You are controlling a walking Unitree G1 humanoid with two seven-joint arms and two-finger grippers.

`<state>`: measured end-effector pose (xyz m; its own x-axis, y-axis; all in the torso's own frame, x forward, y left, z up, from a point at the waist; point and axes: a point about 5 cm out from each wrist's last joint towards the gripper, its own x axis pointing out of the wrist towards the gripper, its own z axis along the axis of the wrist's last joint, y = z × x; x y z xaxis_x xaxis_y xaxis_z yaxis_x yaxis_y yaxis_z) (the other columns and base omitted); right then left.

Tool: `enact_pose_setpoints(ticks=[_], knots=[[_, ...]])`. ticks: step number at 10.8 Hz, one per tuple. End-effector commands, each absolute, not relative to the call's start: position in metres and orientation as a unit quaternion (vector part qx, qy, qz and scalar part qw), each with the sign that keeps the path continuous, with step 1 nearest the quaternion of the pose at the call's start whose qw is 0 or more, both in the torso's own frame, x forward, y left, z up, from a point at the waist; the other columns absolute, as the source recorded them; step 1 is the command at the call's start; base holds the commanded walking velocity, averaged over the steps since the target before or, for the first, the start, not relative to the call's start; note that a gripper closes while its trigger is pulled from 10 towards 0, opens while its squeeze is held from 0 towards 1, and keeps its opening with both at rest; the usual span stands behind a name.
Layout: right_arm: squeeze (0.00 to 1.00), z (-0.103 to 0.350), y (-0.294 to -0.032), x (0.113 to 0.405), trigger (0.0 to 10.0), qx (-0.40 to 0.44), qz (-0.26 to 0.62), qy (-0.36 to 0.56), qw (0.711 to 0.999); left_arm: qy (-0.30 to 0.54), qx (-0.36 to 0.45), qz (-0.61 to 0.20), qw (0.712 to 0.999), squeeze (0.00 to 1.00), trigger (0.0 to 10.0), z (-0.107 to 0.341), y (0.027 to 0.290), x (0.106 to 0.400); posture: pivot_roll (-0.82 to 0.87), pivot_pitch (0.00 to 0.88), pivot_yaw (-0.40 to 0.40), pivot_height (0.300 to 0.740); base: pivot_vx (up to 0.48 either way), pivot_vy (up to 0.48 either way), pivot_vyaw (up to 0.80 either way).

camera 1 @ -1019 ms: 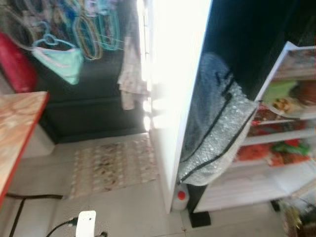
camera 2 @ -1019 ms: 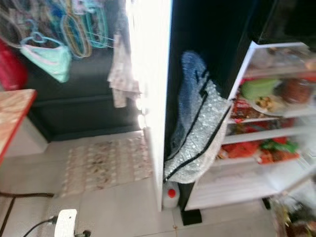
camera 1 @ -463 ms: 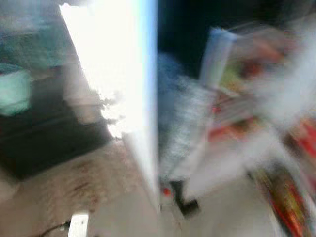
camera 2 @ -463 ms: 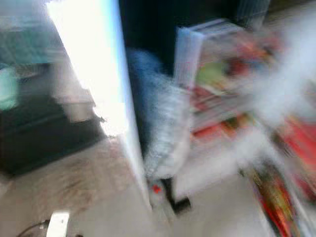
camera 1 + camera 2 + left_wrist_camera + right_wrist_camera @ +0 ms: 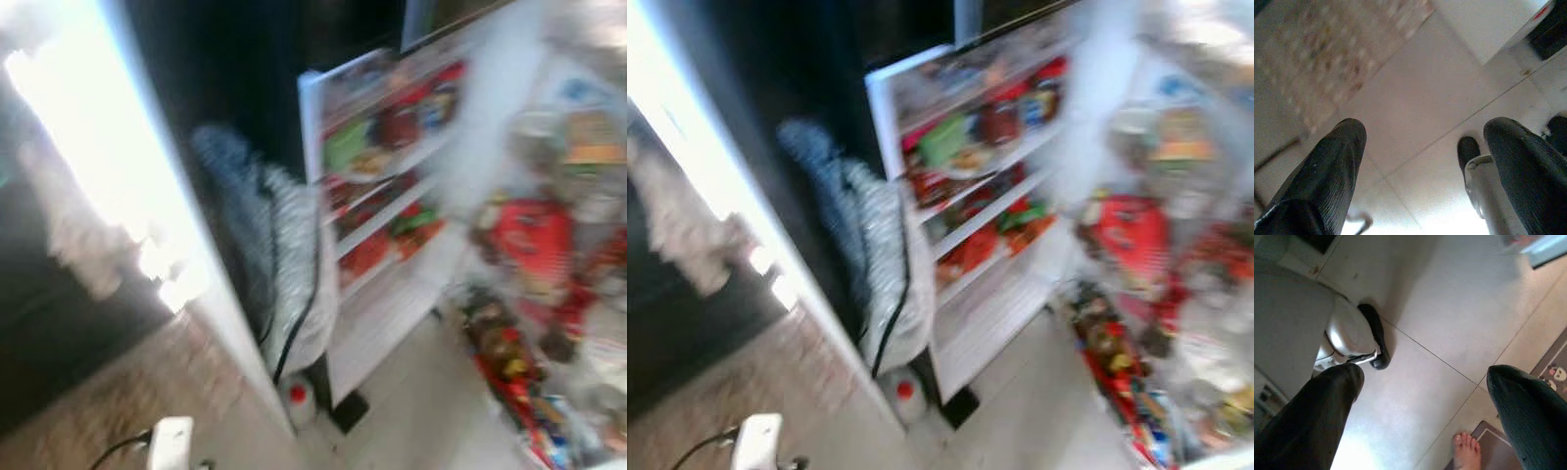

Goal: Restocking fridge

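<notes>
The open white fridge (image 5: 965, 294) with its packed shelves of red, green and dark food packs stands ahead and to the robot's right, its shelves running long from side to side, with the stocked inner door (image 5: 1156, 245) swung out further right. Both arms hang low, well apart from it. The left gripper (image 5: 1425, 147) points down at the pale tiled floor (image 5: 1415, 98) with its two black fingers spread wide and nothing between them. The right gripper (image 5: 1425, 387) is likewise wide apart and empty above the tiles, with a person's bare toes (image 5: 1465, 445) at the edge of a grey mat (image 5: 1542, 377). By my reading the right arm is the nearer one, since the shelves lie on that side. Everything is too blurred for any brand or label to be read. A silvery quilted bag (image 5: 284, 274) hangs just beside the fridge's left wall.
</notes>
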<state>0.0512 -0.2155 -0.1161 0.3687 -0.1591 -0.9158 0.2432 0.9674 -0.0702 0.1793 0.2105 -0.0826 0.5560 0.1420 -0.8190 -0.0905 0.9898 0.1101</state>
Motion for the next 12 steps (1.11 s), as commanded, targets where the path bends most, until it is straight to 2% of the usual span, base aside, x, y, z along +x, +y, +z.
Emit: enact_pose_setpoints(ticks=[1, 4, 8, 10, 12], knots=[[0.00, -0.119, -0.199, 0.052, 10.0, 0.050, -0.095, 0.553, 0.826, 0.484, 0.044, 0.070, 0.871, 0.00, 10.0, -0.086, 0.219, 0.170, -0.11, 0.000, 0.121, 0.740, 0.000, 0.000, -0.78], [0.00, -0.118, -0.202, 0.052, 10.0, 0.045, -0.095, 0.552, 0.827, 0.485, 0.039, 0.081, 0.870, 0.00, 10.0, -0.086, 0.218, 0.171, -0.12, 0.000, 0.092, 0.740, 0.000, 0.000, -0.77], [0.00, -0.114, -0.221, 0.058, 10.0, 0.018, -0.089, 0.542, 0.836, 0.492, 0.012, 0.093, 0.866, 0.00, 10.0, -0.090, 0.201, 0.167, -0.12, 0.009, 0.017, 0.740, 0.000, 0.000, 0.00], [0.00, -0.112, -0.225, 0.058, 10.0, 0.051, -0.142, 0.520, 0.841, 0.494, 0.007, 0.093, 0.864, 0.00, 10.0, -0.092, 0.195, 0.166, -0.14, 0.021, 0.016, 0.740, 0.000, 0.000, 0.00], [0.00, -0.109, -0.228, 0.055, 10.0, 0.065, -0.248, 0.475, 0.842, 0.496, 0.011, 0.092, 0.863, 0.00, 10.0, -0.092, 0.196, 0.165, -0.17, 0.028, 0.040, 0.740, 0.000, 0.000, 0.00]])
